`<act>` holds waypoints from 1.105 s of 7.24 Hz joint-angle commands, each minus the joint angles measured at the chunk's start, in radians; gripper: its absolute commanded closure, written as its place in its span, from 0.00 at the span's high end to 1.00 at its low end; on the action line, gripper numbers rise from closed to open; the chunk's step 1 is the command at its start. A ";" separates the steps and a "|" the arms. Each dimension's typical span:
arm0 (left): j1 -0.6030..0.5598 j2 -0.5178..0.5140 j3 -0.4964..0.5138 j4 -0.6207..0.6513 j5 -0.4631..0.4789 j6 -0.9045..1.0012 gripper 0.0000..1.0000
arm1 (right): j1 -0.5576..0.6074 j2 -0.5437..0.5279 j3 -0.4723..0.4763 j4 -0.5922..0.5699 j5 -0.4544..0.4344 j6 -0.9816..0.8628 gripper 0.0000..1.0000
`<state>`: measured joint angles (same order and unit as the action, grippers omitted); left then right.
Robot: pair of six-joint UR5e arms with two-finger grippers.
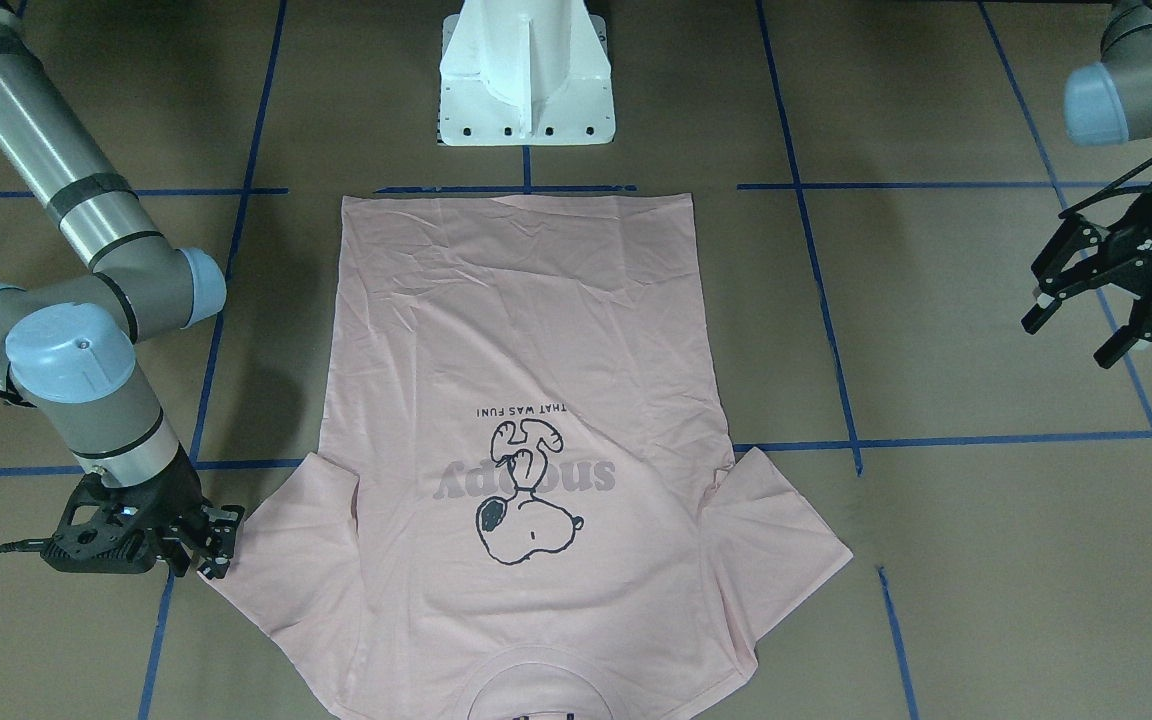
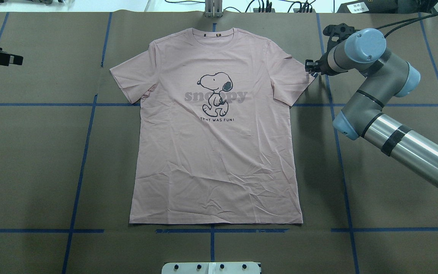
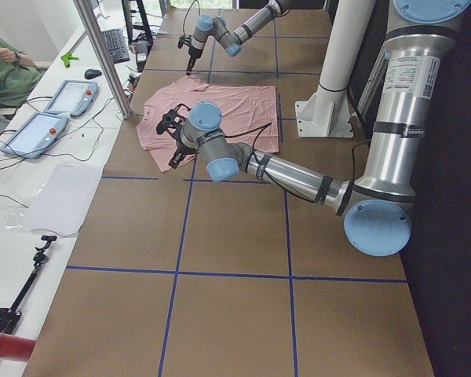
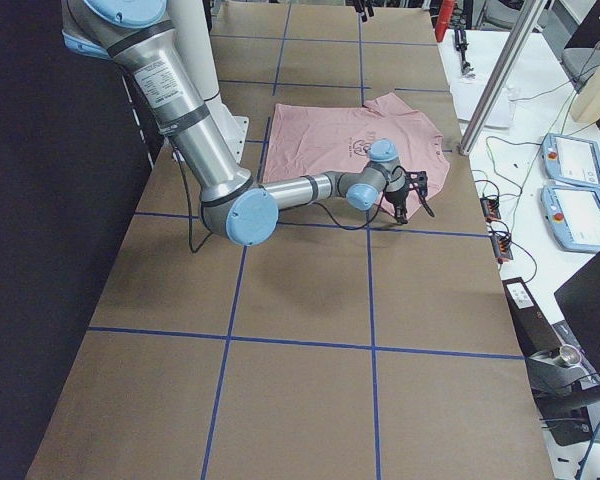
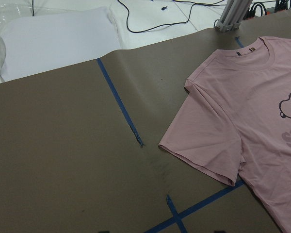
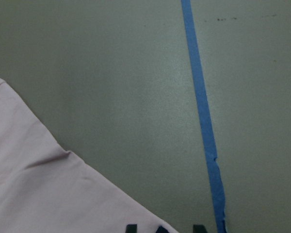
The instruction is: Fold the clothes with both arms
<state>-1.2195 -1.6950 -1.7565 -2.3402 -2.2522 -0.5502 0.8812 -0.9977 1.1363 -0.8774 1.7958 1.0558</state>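
— Pale pink Snoopy-print cotton T-shirt (image 2: 215, 152) lies flat, print up, mid-way on the brown paper-covered table (image 2: 32, 171). Grippers?
— Right black two-finger gripper (image 1: 219, 543) sits at a sleeve's edge (image 2: 291, 80), jaws seemingly parted, likely to pinch it; its wrist view is cropped. Left black gripper (image 1: 1071, 340) hangs spread, well clear.

Brown paper tabletop (image 2: 32, 160) with blue tape grid lines (image 2: 86, 152), plus two grey touchscreen pendants (image 3: 71, 96) and a white paper sheet (image 3: 63, 196) at the left edge.
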 commanded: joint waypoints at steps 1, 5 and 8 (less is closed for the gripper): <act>0.000 0.003 -0.004 -0.002 -0.004 -0.001 0.80 | -0.001 0.014 -0.021 0.000 -0.007 0.000 0.48; 0.000 0.003 -0.008 -0.002 -0.004 -0.002 0.81 | -0.007 0.017 -0.036 0.000 -0.016 0.004 0.15; 0.002 0.001 -0.006 -0.002 -0.003 -0.004 0.81 | -0.008 0.036 -0.030 -0.015 -0.018 0.000 0.00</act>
<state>-1.2186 -1.6923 -1.7638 -2.3424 -2.2562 -0.5526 0.8730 -0.9755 1.1011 -0.8865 1.7786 1.0558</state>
